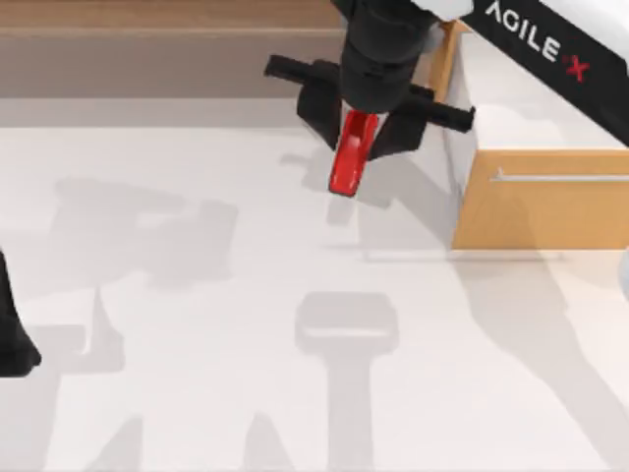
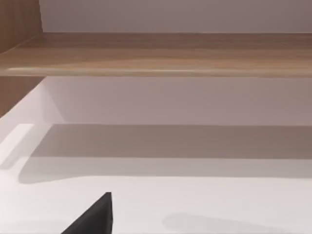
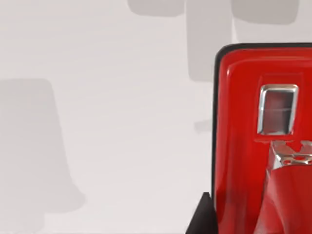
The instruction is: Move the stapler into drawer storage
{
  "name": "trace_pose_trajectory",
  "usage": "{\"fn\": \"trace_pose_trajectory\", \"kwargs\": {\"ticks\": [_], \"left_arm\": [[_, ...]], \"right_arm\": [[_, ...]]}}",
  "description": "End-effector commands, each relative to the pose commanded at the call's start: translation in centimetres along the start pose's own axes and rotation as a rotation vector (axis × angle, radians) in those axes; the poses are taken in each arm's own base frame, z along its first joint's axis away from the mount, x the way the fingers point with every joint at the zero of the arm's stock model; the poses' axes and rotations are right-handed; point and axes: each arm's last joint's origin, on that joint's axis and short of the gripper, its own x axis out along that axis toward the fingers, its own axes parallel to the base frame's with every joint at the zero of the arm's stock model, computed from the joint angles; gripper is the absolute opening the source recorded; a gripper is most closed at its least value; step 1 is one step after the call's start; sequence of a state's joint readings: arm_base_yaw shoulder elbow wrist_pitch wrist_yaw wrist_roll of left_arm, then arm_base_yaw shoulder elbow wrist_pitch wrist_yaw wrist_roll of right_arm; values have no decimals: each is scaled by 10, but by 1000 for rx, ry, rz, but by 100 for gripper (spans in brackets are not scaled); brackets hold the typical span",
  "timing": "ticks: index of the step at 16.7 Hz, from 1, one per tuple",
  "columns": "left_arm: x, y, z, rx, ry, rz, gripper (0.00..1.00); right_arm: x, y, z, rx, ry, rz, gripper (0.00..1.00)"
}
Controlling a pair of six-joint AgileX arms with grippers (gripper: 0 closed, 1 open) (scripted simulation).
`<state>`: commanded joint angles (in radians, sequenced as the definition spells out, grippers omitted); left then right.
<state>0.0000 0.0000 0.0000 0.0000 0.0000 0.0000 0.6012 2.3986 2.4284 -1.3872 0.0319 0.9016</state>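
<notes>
Midway, by the look of it. Right hand (image 1: 356, 138) clamped on stapler (image 1: 350, 157), held off the counter (image 1: 197, 344) just left of the open drawer (image 1: 541, 211). Pickup done; carry over the drawer's side wall and release into the white interior left. Left hand (image 1: 15, 334) parked at the counter's left edge; fingers' state cannot be told.

Long brown wooden shelf (image 2: 161, 53) running straight across view, its front edge catching pale light. Wooden side panel (image 2: 17, 24) standing at shelf's end, in corner. White recess (image 2: 170, 100) lying under shelf, grey shadow band spreading across white table (image 2: 219, 195) below it. Black wedge-shaped piece (image 2: 95, 217) poking in at frame edge, resting over table; identity unclear.
</notes>
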Motion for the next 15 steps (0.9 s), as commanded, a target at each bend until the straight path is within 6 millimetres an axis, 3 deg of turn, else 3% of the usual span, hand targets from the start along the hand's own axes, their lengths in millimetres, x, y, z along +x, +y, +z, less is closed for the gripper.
{"fn": "trace_pose_trajectory", "kwargs": {"ticks": [3, 6, 8, 11, 15], "left_arm": [[0, 0, 0, 0, 0, 0, 100], [0, 0, 0, 0, 0, 0, 100], [0, 0, 0, 0, 0, 0, 100], [0, 0, 0, 0, 0, 0, 100], [0, 0, 0, 0, 0, 0, 100]], "right_arm": [[-40, -44, 37, -62, -87, 36, 0], [-48, -98, 75, -110, -119, 5, 0], [-34, -133, 98, -142, -96, -30, 0], [8, -175, 120, -193, -3, -68, 0], [71, -198, 125, -249, 156, -72, 0]]}}
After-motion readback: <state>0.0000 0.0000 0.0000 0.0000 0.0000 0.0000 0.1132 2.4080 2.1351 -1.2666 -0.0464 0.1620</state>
